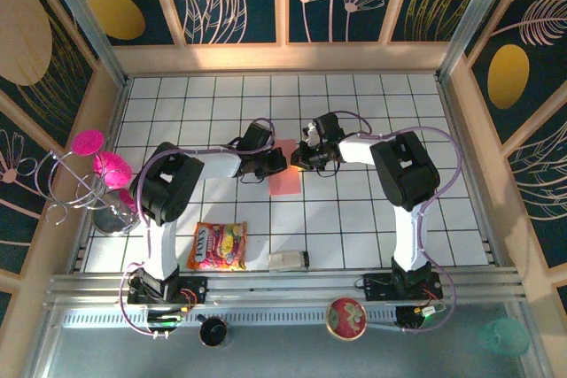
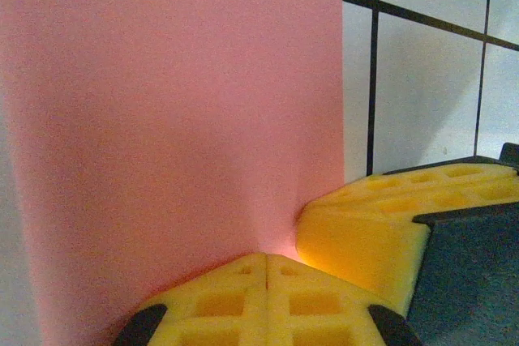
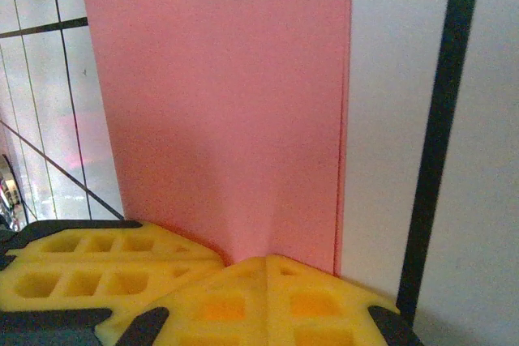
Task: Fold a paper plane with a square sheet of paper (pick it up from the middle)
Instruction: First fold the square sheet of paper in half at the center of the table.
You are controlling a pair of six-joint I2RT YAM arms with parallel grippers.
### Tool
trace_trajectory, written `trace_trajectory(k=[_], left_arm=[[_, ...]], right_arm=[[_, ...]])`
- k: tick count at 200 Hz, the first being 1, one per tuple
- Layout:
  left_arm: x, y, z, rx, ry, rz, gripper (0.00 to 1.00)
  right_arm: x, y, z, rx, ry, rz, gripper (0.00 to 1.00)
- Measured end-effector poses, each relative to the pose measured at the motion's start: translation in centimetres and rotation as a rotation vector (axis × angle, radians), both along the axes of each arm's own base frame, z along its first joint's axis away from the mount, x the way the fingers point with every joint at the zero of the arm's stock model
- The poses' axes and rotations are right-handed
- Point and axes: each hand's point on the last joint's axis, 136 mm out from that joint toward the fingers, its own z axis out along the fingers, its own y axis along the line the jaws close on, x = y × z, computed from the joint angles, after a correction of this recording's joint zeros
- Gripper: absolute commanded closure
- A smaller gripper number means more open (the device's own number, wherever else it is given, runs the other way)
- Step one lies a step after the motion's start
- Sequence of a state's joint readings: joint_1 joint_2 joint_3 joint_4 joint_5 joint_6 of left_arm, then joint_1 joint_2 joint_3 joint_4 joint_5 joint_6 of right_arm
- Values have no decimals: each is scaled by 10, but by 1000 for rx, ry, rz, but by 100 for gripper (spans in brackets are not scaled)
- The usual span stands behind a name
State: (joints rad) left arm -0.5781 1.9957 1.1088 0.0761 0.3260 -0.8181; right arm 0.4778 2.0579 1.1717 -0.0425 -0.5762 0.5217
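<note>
The salmon-pink sheet of paper lies as a narrow folded strip under my two grippers on the middle of the tiled table. My left gripper meets it from the left and my right gripper from the right, about midway along. In the left wrist view the paper stretches away from my shut left gripper, dimpled at the tips, with the right arm's yellow fingers close beside. In the right wrist view my right gripper is shut on the paper, whose right edge shows two layers.
An orange-yellow snack packet and a small white object lie near the front edge. A wire stand with magenta round pieces stands at the left. Patterned walls enclose the white tiled table.
</note>
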Motion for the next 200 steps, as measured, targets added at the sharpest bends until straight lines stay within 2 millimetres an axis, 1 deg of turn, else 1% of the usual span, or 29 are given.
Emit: trace_trajectory(k=[60, 92, 135, 150, 170, 184, 200], left_arm=[[-4, 10, -3, -63, -5, -5, 100], [-14, 27, -4, -73, 6, 11, 100], [-20, 56, -3, -48, 27, 67, 100], [-19, 62, 2, -35, 25, 84, 100], [-15, 61, 16, -61, -5, 84, 100], [-11, 52, 29, -111, -28, 74, 100], [-6, 41, 38, -159, -39, 58, 100]], right_arm=[[-2, -2, -5, -12, -1, 9, 100], [-2, -2, -5, -11, -5, 10, 100], [-2, -2, -5, -12, -11, 16, 100], [-2, -2, -5, -12, -11, 16, 100], [-2, -2, -5, -12, -11, 16, 100], [-2, -2, -5, -11, -11, 16, 100], [-2, -2, -5, -11, -11, 17, 100]])
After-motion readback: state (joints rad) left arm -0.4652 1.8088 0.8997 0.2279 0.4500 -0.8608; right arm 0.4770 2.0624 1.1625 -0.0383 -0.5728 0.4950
